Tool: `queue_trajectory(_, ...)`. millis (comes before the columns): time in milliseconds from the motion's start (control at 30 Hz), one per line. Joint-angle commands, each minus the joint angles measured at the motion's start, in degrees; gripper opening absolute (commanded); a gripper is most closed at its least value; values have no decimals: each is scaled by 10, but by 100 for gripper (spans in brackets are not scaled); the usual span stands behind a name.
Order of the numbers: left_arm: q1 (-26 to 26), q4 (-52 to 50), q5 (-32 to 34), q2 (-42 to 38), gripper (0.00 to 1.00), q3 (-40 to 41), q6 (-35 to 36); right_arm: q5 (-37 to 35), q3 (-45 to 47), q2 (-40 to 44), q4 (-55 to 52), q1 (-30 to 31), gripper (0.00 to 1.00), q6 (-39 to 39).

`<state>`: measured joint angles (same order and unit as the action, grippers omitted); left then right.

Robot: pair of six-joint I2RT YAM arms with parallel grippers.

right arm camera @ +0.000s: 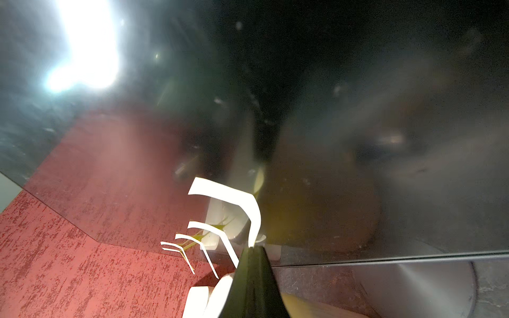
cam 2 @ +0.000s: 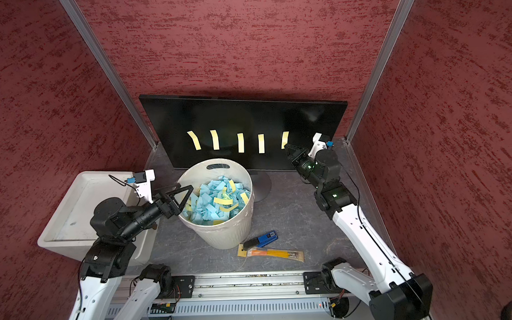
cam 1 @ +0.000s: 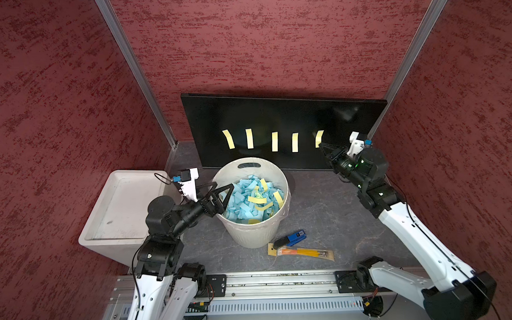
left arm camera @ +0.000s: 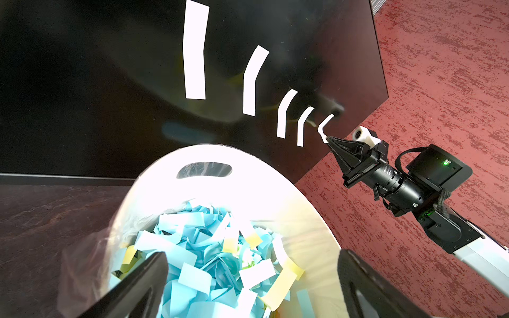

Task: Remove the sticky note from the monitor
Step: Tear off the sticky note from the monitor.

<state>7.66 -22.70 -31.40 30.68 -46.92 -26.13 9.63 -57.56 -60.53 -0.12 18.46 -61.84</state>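
Observation:
The black monitor [cam 1: 276,116] [cam 2: 247,114] stands upright at the back with a row of several yellow sticky notes on its screen. My right gripper [cam 1: 321,144] [cam 2: 286,146] is shut on the lower end of the rightmost sticky note [cam 1: 318,136] [cam 2: 284,137]. In the right wrist view the note [right arm camera: 234,196] curls away from the glass, pinched at the gripper [right arm camera: 252,247]. The left wrist view shows that same note [left arm camera: 325,124] in the right gripper [left arm camera: 329,137]. My left gripper [cam 1: 223,188] [left arm camera: 253,254] hangs open over the bin, holding nothing.
A white bin [cam 1: 284,180] full of blue and yellow paper strips stands in front of the monitor. A white tub [cam 1: 118,206] sits at the left. A blue and black tool [cam 1: 291,238] and a pack of pencils [cam 1: 305,252] lie near the front rail.

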Motion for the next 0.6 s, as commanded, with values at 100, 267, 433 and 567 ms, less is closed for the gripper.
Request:
queue_trajectory(100, -4, 11, -6, -4, 100, 5, 0, -12, 11, 27, 9, -5, 0, 18)
queue_trajectory(267, -5, 11, -6, -4, 100, 6, -1, -2, 15, 38, 6, -5, 0, 25)
queue_trajectory(433, -7, 14, -8, -4, 100, 7, -3, 7, 26, 57, 3, -5, 0, 31)
queue_trajectory(567, -10, 15, -10, -4, 100, 8, -5, 28, 28, 65, 0, -5, 0, 37)
